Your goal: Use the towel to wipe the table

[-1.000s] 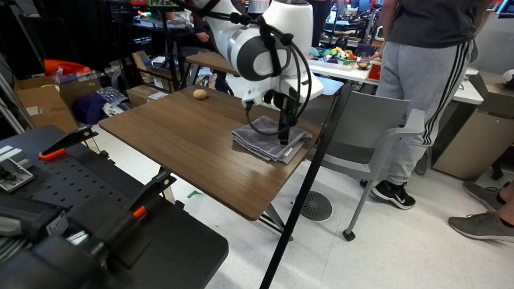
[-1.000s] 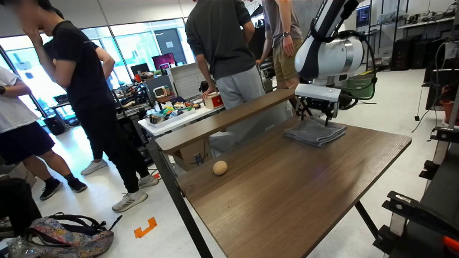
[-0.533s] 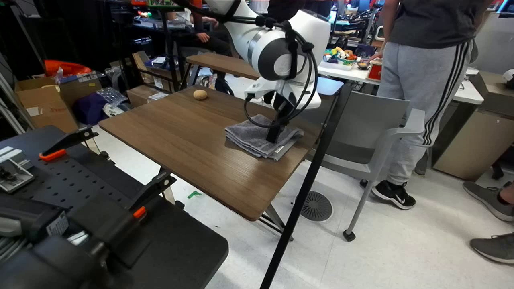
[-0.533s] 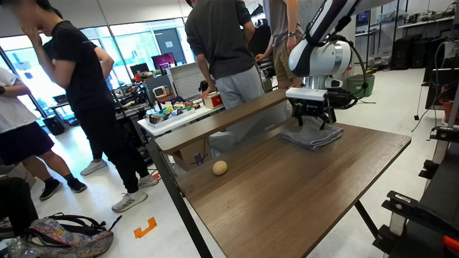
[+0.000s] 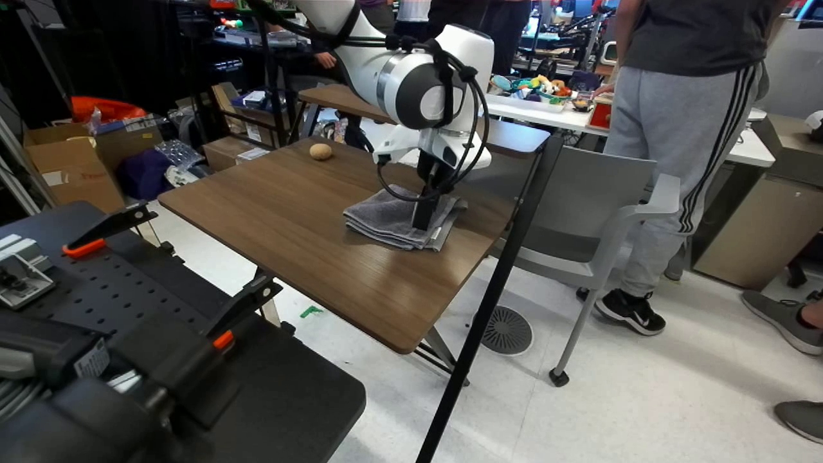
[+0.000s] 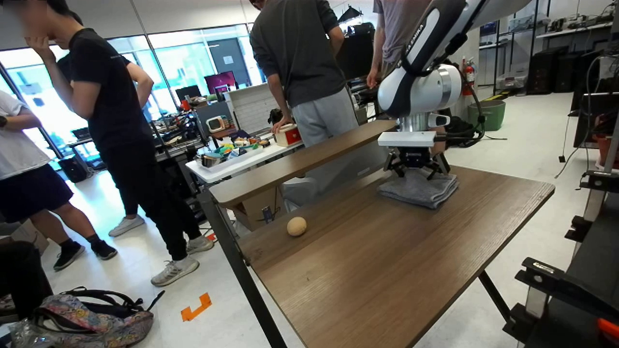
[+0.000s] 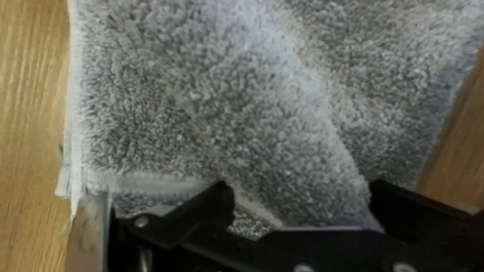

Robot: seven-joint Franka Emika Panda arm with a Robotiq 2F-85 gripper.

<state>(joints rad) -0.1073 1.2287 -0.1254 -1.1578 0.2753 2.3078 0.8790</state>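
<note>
The towel (image 5: 382,218), grey and folded in rumpled layers, lies on the brown wood-grain table (image 5: 270,199). In an exterior view the towel (image 6: 430,193) is at the table's far side, under the arm. Pointing down onto it, my gripper (image 6: 416,176) has both fingertips at the cloth, spread wide. From the wrist, the towel (image 7: 211,98) fills most of the picture, and a soft fold of it rises between the fingers (image 7: 215,200). The gripper (image 7: 300,192) stands open, its jaws far apart and not closed on the fold. How hard the tips press cannot be seen.
A round tan object (image 6: 296,226) sits on the table near one end. Along the back edge runs a raised wooden shelf (image 6: 309,162). A grey chair (image 5: 591,193) and a standing person are close by. A black workbench (image 5: 289,379) with orange-tipped clamps faces the table.
The gripper and towel have slid together across the tabletop, leftward in both exterior views. The finger spacing looks unchanged. The round object has stayed put, while people in the background shifted.
</note>
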